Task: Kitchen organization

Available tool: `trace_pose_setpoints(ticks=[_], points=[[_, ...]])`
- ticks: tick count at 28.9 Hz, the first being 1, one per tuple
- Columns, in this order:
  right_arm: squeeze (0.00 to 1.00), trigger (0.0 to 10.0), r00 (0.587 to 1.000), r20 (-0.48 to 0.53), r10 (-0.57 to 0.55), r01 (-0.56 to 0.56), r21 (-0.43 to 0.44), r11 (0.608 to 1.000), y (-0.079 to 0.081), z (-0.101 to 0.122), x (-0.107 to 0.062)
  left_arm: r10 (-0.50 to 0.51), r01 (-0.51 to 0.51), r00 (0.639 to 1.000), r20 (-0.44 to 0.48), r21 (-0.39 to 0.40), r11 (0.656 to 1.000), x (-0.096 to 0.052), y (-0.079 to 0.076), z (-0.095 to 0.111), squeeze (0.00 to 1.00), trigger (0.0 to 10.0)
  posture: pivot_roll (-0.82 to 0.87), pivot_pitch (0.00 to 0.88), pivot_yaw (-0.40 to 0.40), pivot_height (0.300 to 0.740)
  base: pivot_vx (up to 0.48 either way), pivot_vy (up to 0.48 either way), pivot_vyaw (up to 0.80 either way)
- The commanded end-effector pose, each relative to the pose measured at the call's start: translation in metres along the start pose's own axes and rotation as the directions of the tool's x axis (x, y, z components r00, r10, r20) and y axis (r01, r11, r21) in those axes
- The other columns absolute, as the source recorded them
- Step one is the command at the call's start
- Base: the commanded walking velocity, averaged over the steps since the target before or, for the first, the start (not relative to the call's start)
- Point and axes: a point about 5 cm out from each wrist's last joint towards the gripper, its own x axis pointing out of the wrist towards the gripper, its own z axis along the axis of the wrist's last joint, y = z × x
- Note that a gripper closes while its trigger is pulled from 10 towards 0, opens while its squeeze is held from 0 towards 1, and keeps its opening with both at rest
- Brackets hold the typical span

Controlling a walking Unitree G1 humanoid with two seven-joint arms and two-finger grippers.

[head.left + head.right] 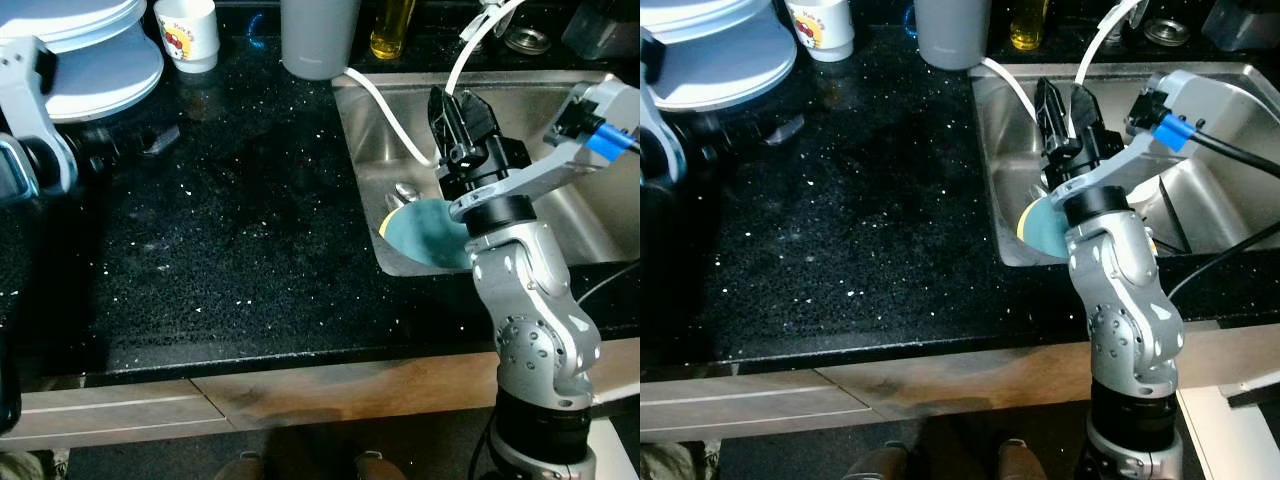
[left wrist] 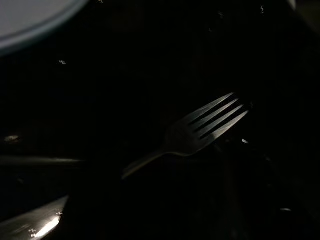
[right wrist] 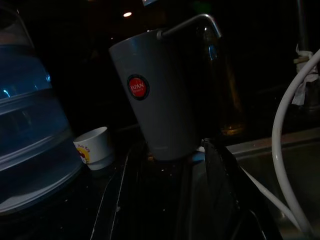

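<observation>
Lies flat in the steel sink (image 1: 570, 215), near its left wall: a teal plate (image 1: 425, 232), partly hidden by the right arm. Hovers well above and beyond it, fingers slightly parted and holding nothing: right gripper (image 1: 458, 115). Runs down into the basin beside that gripper: a white hose (image 1: 385, 105). Stands behind on the black speckled counter (image 1: 230, 230): a grey water purifier with a red round label, a small white cup (image 1: 188, 32), a large ribbed water bottle (image 1: 85, 45). Moves at the counter's left edge, fingers' state impossible to tell: left gripper (image 1: 95, 150). Lies dimly lit in the left wrist view: a fork (image 2: 192, 132).
</observation>
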Motion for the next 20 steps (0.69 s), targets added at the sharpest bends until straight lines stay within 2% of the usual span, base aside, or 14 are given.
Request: trace_pose_setpoints(ticks=[1,2,3,5,7,11,12,13,18,19,20], points=[[0.00,10.0,1.000,0.015,0.000,0.000,0.000,1.000,0.000,0.000,0.000,0.046,-0.070,0.953,-0.300,-0.070,0.995,0.018,0.009,-0.063,0.00,0.0,0.17,0.227,-0.004,0.740,0.000,0.000,0.00],[0.00,10.0,1.000,0.019,0.002,-0.002,0.003,1.000,0.000,0.000,0.001,0.103,-0.102,0.944,-0.315,0.018,0.995,0.015,0.012,-0.067,0.00,0.0,0.17,0.223,-0.004,0.740,0.000,0.000,0.00],[0.00,10.0,1.000,0.019,0.002,-0.002,0.003,1.000,0.000,0.000,0.001,0.103,-0.102,0.944,-0.315,0.018,0.995,0.015,0.012,-0.067,0.00,0.0,0.17,0.223,-0.004,0.740,0.000,0.000,0.00],[0.00,10.0,1.000,0.025,0.004,-0.004,0.005,1.000,0.000,0.000,0.002,0.160,-0.125,0.934,-0.319,0.127,0.984,0.012,0.014,-0.072,0.00,0.0,0.18,0.217,-0.003,0.740,0.000,0.000,0.00],[0.00,10.0,1.000,0.027,0.003,-0.003,0.006,1.000,0.000,0.000,0.003,0.170,-0.129,0.933,-0.316,0.145,0.981,0.012,0.014,-0.072,0.00,0.0,0.18,0.215,-0.004,0.740,0.000,0.000,0.00],[0.00,10.0,0.999,0.034,0.003,-0.003,0.007,1.000,-0.002,-0.001,0.004,0.153,-0.117,0.949,-0.277,0.141,0.983,0.012,0.005,-0.065,0.00,0.0,0.18,0.204,-0.002,0.740,0.000,0.000,0.00],[0.00,10.0,0.999,0.041,0.004,-0.004,0.007,1.000,-0.002,-0.001,0.006,0.092,-0.068,0.968,-0.233,0.109,0.992,0.013,-0.007,-0.055,0.00,0.0,0.18,0.194,-0.001,0.740,0.000,0.000,0.00],[0.00,10.0,0.999,0.043,0.004,-0.004,0.007,1.000,-0.002,-0.001,0.006,0.070,-0.049,0.973,-0.219,0.099,0.994,0.014,-0.010,-0.052,0.00,0.0,0.18,0.194,-0.001,0.740,0.000,0.000,0.00],[0.00,10.0,0.999,0.051,0.004,-0.004,0.003,1.000,-0.004,-0.001,0.008,0.015,-0.010,0.990,-0.138,0.034,0.999,0.017,-0.018,-0.031,0.00,0.0,0.18,0.180,-0.002,0.740,0.000,0.000,0.00],[0.00,10.0,0.999,0.053,0.003,-0.004,0.002,1.000,-0.005,-0.001,0.008,-0.030,0.031,0.998,-0.055,0.017,0.999,0.017,-0.024,-0.018,0.00,0.0,0.18,0.174,-0.002,0.740,0.000,0.000,0.00],[0.00,10.0,0.999,0.053,0.003,-0.003,0.001,1.000,-0.005,-0.001,0.008,-0.041,0.042,0.999,-0.035,0.016,0.999,0.016,-0.026,-0.015,0.00,0.0,0.18,0.174,-0.002,0.740,0.000,0.000,0.00]])
